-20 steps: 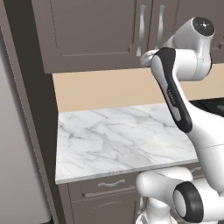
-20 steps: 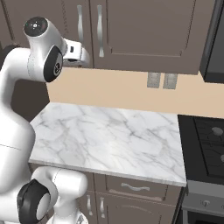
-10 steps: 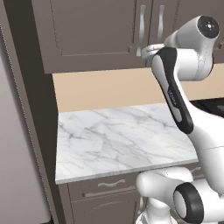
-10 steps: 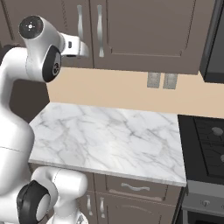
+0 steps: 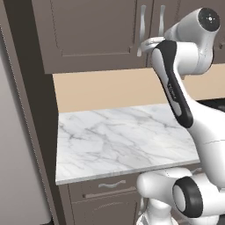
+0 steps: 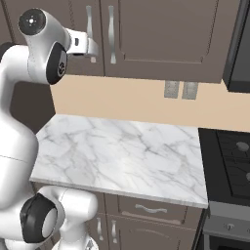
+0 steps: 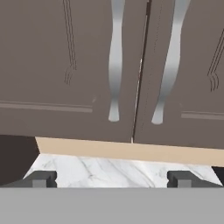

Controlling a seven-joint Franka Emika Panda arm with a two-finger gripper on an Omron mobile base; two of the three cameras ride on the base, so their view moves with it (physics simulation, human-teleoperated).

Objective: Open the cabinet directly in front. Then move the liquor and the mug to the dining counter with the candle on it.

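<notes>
The cabinet [image 5: 88,35] [image 6: 166,34] hangs over the worktop with both doors shut. Its two wavy silver handles [image 7: 114,61] [image 7: 170,61] flank the door seam. My gripper [image 5: 143,46] [image 6: 93,49] [image 7: 112,178] is raised in front of the lower ends of those handles, a short way off and touching neither. Its jaws stand open and wide apart with nothing between them. In the hand view the left handle sits roughly centred between the fingertips [image 7: 43,178]. The liquor, the mug, the dining counter and the candle are out of view.
A marble worktop [image 5: 123,136] [image 6: 122,151] with a beige backsplash lies below the cabinet. A black stove [image 6: 229,151] adjoins it on the right, under a dark appliance [image 6: 239,44]. Two wall outlets [image 6: 179,90] sit on the backsplash. A tall dark panel [image 5: 26,110] bounds the left.
The hand has risen a little and moved closer to the cabinet handles. The jaws have stayed open and the doors have stayed shut.
</notes>
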